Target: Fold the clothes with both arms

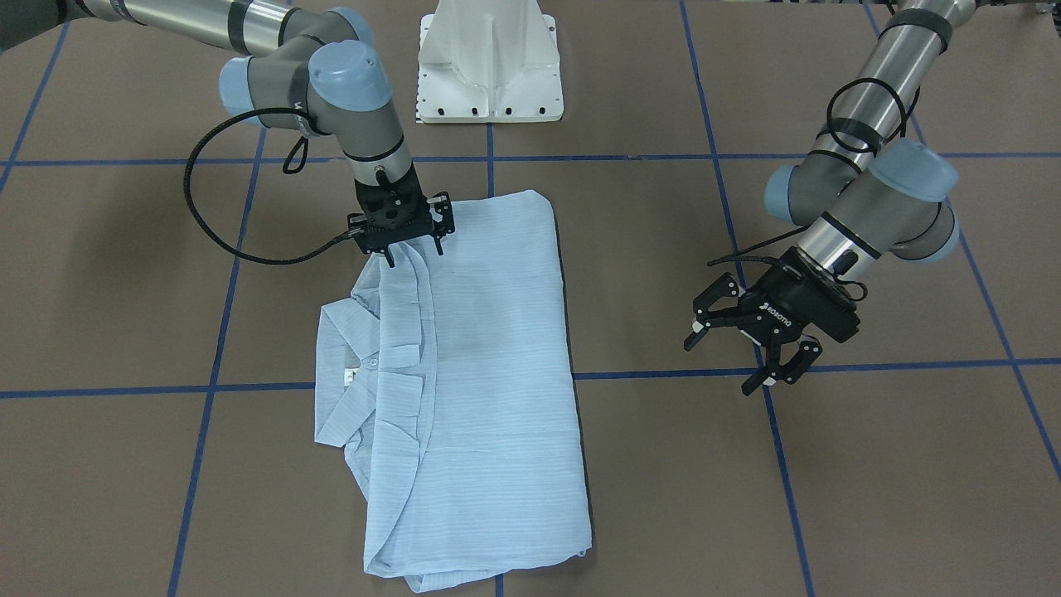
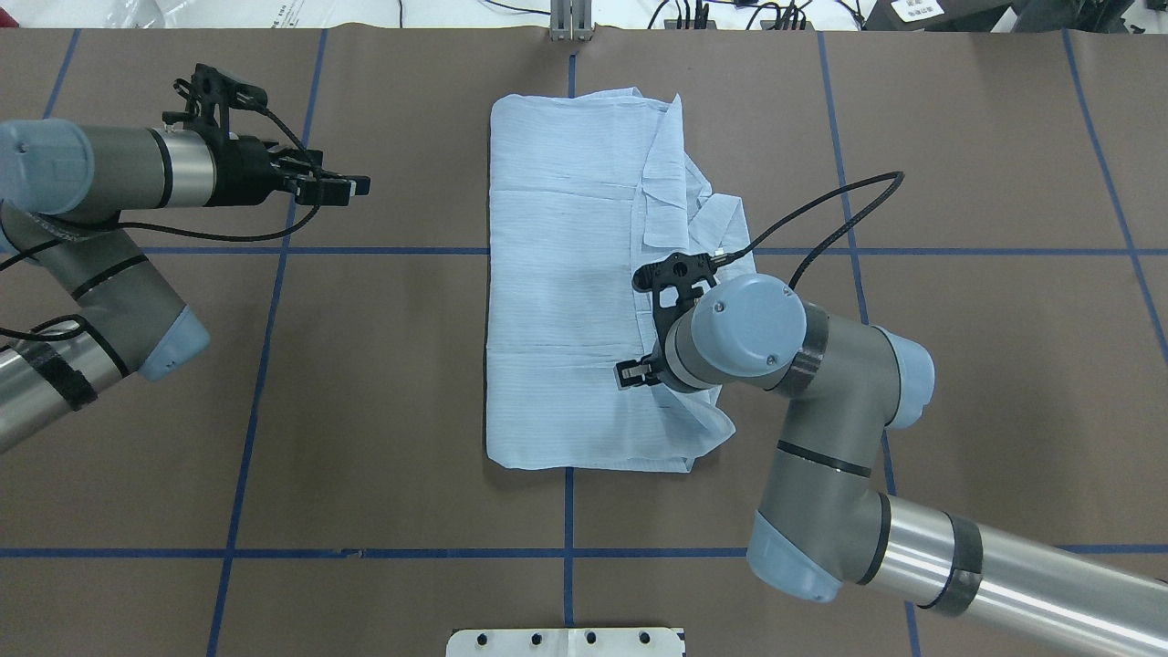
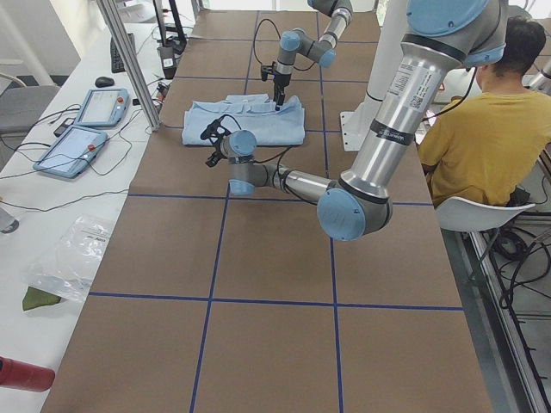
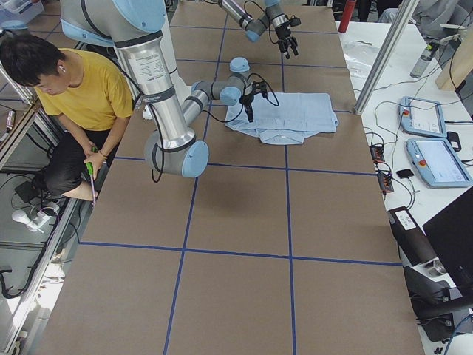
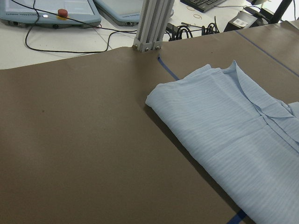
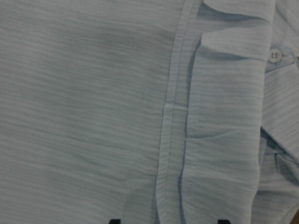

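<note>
From overhead the right arm (image 2: 744,327) covers most of its own fingers (image 2: 630,372) and the shirt (image 2: 566,274) edge beneath — the right wrist view cuts those fingers to two dark tips at its bottom edge, the shirt overrunning every side.

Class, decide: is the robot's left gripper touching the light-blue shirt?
Apart. The overhead view shows bare brown table between the left gripper and the shirt.
</note>
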Motion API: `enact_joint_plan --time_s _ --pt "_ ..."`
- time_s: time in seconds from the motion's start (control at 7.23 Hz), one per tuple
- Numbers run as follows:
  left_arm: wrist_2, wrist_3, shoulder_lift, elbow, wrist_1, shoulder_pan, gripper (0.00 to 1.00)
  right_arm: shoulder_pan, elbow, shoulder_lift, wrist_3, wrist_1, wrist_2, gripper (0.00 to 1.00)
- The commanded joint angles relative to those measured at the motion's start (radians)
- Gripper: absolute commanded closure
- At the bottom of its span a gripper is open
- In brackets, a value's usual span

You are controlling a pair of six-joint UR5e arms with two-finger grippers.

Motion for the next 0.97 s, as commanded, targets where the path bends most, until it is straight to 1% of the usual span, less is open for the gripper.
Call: enact_joint_plan --time_s 0.0,0.14,0.28,0.41,0.83 --pt "0.001 -0.001 -0.001 0.0 0.001 -0.001 0.0 -0.052 0.013 -0.016 -0.034 -0.038 -0.026 0.51" --pt "0.001 -0.001 -0.001 0.0 0.001 -0.003 0.0 -0.055 0.068 -0.018 -0.074 -0.119 -0.028 0.59" --pt "0.001 -0.001 -0.001 0.0 0.001 -0.004 0.0 -0.056 0.112 -0.012 -0.112 -0.202 -0.028 0.74" --pt "0.001 0.0 -0.001 0.0 -0.001 -0.004 0.0 -0.055 0.114 -0.007 -0.116 -0.213 -0.031 1.0" --pt "0.002 -0.001 0.002 0.0 -0.003 -0.003 0.0 -0.052 0.111 -0.007 -0.106 -0.215 -0.047 1.0"
